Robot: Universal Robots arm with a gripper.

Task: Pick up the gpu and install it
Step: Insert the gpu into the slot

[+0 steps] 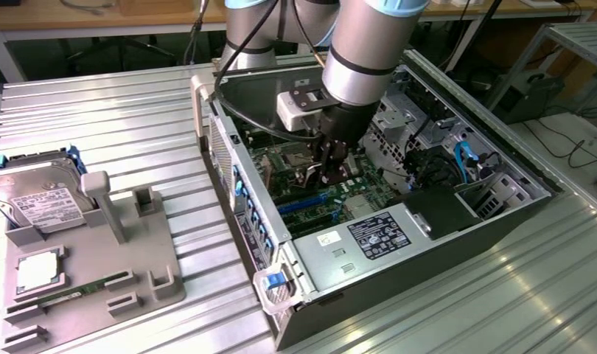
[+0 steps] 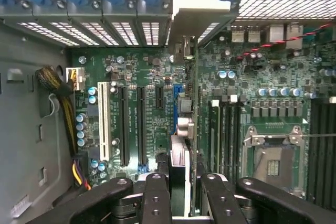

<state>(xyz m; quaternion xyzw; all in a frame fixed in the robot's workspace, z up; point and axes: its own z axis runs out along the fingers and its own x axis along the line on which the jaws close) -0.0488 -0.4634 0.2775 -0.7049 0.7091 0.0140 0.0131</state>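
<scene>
Green gpu (image 2: 184,129) btwn gripper (image 2: 179,192) fingers

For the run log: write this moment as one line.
phase: install | claw: shut on gpu, inside open computer case | gpu: edge-on over motherboard, bracket end at rear slots | seated: cannot tell

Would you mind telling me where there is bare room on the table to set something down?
The ribbed metal table is bare behind the grey fixture tray, between the hard drive and the computer case, and in front of the case on the exterior view's right. Inside the case it is crowded: the claw holds the gpu edge-on over the motherboard.
</scene>
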